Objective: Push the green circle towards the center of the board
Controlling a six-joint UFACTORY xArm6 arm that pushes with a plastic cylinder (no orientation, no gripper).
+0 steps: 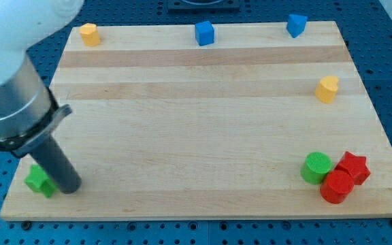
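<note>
One view only: your tip [71,185] has no pincer and sits beside the green star [39,181], far from the green circle [316,167] at the worktop's [196,109] lower right. Careless pushing could drag the touching red cylinder [336,186] and nearby red star [353,167].

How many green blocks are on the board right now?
2: a green circle at the view's bottom right, touching the red blocks, and a green block at bottom left, partly hidden beside my tip.
</note>
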